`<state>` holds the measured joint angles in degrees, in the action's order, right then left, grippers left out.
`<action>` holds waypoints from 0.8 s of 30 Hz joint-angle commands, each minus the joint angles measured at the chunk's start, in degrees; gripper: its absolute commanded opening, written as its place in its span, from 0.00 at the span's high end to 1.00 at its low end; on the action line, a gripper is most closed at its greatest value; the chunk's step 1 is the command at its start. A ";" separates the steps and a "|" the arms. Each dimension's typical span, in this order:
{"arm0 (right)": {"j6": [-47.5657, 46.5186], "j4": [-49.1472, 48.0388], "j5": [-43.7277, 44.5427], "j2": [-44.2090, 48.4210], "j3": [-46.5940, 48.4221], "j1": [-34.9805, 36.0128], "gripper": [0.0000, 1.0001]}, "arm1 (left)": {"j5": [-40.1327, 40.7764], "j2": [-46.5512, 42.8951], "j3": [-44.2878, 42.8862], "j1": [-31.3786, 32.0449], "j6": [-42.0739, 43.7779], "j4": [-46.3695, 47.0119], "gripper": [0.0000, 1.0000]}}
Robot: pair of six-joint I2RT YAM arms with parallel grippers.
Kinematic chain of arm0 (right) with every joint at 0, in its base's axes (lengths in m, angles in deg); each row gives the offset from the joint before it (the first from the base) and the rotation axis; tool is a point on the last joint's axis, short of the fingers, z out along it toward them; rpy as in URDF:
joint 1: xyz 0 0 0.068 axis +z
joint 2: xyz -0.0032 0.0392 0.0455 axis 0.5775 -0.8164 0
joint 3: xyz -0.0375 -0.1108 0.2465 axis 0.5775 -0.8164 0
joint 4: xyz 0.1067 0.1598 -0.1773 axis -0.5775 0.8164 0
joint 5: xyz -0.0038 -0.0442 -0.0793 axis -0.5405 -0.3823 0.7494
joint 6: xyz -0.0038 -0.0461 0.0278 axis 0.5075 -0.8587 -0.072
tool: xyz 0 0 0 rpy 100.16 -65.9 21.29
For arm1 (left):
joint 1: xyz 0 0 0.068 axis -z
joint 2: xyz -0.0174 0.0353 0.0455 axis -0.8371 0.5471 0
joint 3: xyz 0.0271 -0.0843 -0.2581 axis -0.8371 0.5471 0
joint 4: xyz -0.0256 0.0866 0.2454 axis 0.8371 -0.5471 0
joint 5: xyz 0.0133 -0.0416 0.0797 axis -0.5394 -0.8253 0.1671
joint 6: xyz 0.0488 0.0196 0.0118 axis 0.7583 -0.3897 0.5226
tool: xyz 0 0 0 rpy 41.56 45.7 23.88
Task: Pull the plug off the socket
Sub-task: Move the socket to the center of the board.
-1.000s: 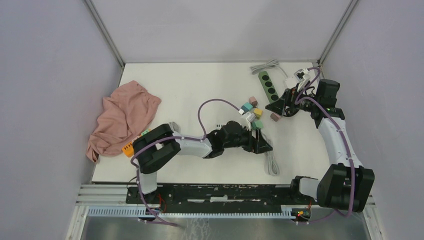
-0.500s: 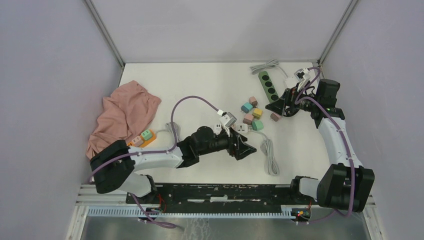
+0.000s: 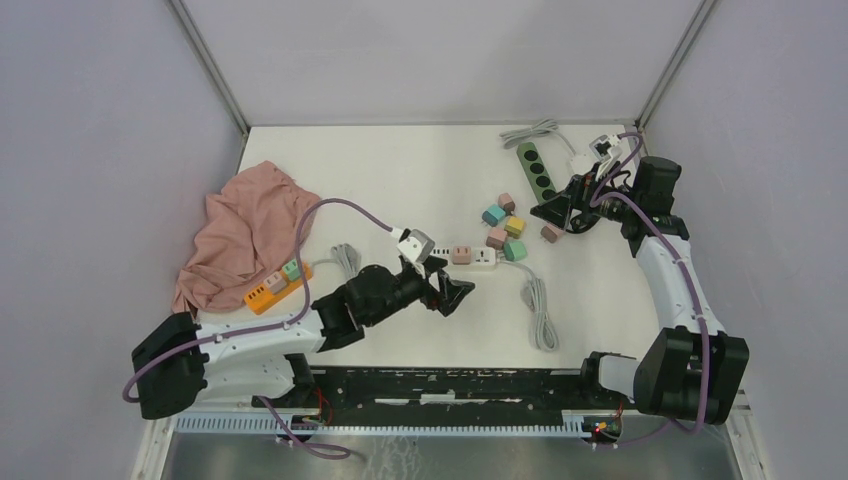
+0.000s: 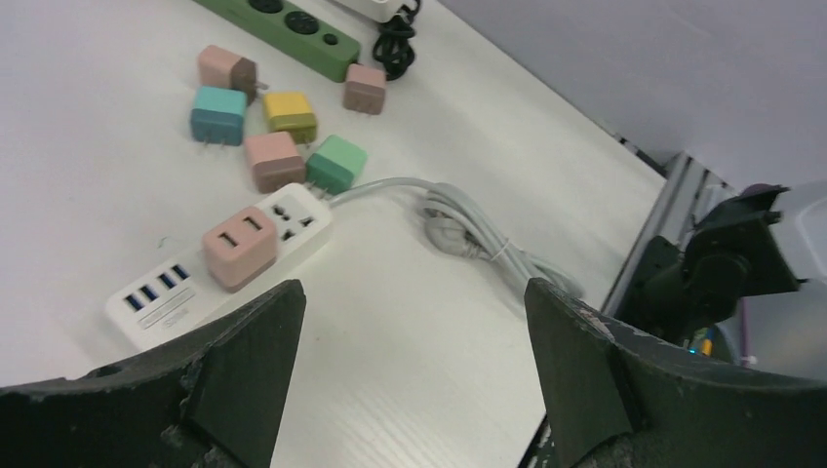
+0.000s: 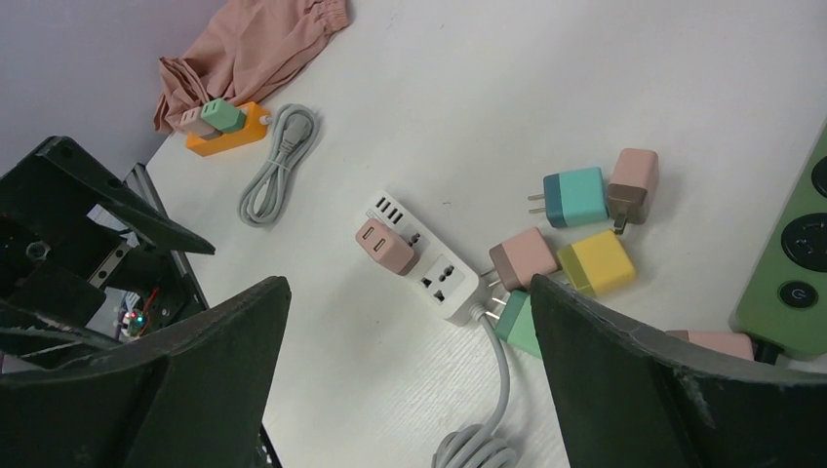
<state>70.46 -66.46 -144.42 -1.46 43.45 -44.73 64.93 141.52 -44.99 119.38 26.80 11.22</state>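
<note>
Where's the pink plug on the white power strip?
The pink plug sits mid-table in the top view, on the white power strip, just beyond the left gripper.

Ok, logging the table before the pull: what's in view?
pink fabric cloth: 1, pink, table's left
orange power strip: 1, orange, beside cloth, holding two plugs
white power strip: 1, white, centre
pink square plug: 1, pink, in white strip
loose cube plugs: 6, mixed colours, near white strip
green power strip: 1, green, far right
grey cables: 3, grey, beside strips
left gripper: 1, black, open near white strip
right gripper: 1, black, open by green strip
</note>
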 commanded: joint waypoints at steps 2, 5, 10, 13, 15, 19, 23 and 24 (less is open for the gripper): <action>1.11 -4.14 -2.64 0.12 -0.37 -0.15 0.01 | 9.23 -4.98 2.58 0.12 5.02 -3.29 0.09; 1.42 -4.56 -2.83 0.05 -0.46 -0.14 0.01 | 12.46 -7.44 4.45 0.15 5.39 -2.95 0.05; 1.68 -5.35 -3.43 -0.10 -0.82 -0.17 0.01 | 17.31 -9.74 6.84 0.12 4.88 -2.41 0.01; 2.03 -6.17 -4.05 -0.23 -1.19 0.01 0.00 | 19.15 -10.25 7.57 0.12 4.48 -2.49 0.01; 1.96 -6.49 -4.19 -0.33 -1.41 0.31 0.00 | 20.11 -10.35 7.82 0.12 4.32 -2.70 0.01; 0.57 -6.49 -4.70 -0.64 -1.78 1.87 0.00 | 22.01 -10.26 8.02 0.11 4.48 -3.45 0.01; -3.07 -4.39 -5.65 -1.06 -1.51 5.01 0.01 | 23.66 -10.40 8.57 0.13 4.91 -3.73 0.01; -4.86 -2.93 -5.92 -1.14 -1.20 6.28 0.00 | 24.10 -10.43 8.80 0.13 5.00 -3.74 0.01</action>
<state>70.68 -69.76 -146.65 -2.33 42.01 -41.82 85.08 132.14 -36.88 119.38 29.20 6.46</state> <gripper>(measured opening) 0.996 0.993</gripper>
